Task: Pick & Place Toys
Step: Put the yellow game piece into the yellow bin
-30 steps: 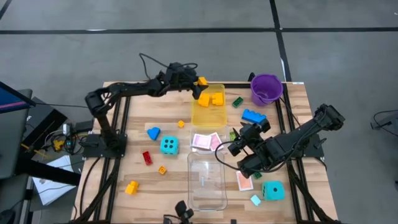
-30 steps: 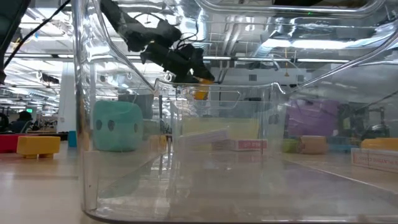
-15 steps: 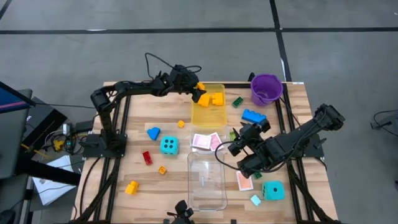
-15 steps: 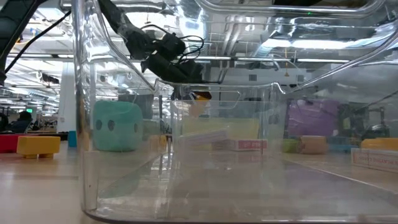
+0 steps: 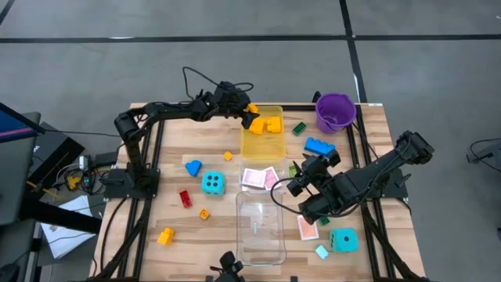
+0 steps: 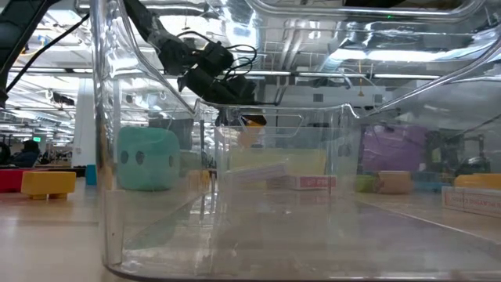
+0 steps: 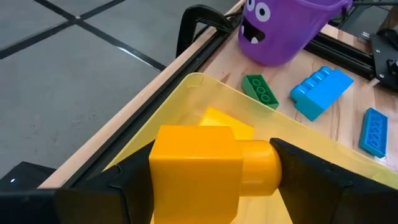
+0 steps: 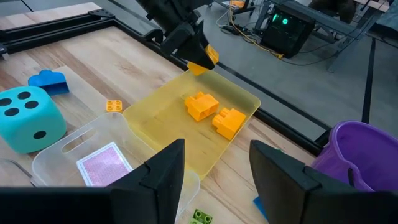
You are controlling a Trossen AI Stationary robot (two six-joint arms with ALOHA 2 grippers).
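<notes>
Two bricks [image 5: 268, 124] in far tray [image 5: 261, 146]; bucket [image 5: 335, 112] right; card [image 5: 259, 178] between trays.

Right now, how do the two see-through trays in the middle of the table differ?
The yellow-tinted tray lies farther back, near the purple bucket; the clear tray lies at the table's near edge. The yellow-tinted tray holds orange bricks, and the left gripper holds another orange piece above its edge; the clear tray shows no bricks. Both are rectangular and transparent, in line with each other.
</notes>
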